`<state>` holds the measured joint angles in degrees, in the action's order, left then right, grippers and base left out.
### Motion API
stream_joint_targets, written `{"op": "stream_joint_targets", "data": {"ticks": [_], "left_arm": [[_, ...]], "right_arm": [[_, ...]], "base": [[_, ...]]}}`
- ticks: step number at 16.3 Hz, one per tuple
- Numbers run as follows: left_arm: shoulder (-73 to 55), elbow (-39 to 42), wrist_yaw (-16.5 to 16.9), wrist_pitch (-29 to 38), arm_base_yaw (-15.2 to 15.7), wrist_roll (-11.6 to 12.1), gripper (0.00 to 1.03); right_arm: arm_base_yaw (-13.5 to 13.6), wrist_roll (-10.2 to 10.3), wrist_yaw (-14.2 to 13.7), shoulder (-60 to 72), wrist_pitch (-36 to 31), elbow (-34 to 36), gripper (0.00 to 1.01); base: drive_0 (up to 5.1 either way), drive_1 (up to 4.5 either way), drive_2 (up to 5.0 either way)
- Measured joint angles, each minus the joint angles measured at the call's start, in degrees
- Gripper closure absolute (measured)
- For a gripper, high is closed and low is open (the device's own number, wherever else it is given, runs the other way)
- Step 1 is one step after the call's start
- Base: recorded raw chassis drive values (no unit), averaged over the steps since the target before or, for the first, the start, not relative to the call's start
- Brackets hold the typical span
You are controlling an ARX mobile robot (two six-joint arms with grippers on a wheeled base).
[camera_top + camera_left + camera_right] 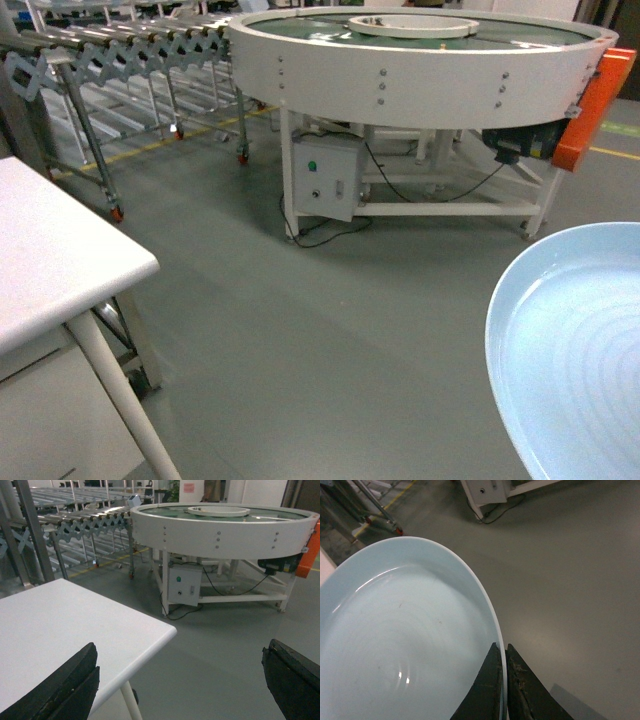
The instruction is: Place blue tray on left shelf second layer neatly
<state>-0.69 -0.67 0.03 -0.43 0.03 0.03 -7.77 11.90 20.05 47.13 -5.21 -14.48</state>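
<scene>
Carrying tray (pixel 405 645) by its rim, right fingers (pixel 487 690) clamping it, dish extending leftward. Left fingers (pixel 70 685) spreading apart, empty; no shelf showing.

No text, label or number can be read anywhere; the far pink wall sign (pixel 188 487) is blurred.

Head and left wrist both face the round conveyor (pixel 420 60); right wrist perhaps looks floorward.
</scene>
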Motion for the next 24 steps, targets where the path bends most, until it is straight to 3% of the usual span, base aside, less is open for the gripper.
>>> {"op": "stream_joint_targets", "data": {"ticks": [6,24], "left_arm": [[0.0,0.02,-0.09,0.24,-0.04,0.0,0.05],[0.0,0.0,-0.02,0.2,-0.07,0.0,0.05]], "right_arm": [[-0.04,-0.02,0.15,-0.22,0.35,0.02,0.99],[-0.04,-0.02,0.11,-0.02,0.04,0.04,0.99]], "base": [[-1.6,-1.64,-1.6],[0.9,0.21,-6.9]]}}
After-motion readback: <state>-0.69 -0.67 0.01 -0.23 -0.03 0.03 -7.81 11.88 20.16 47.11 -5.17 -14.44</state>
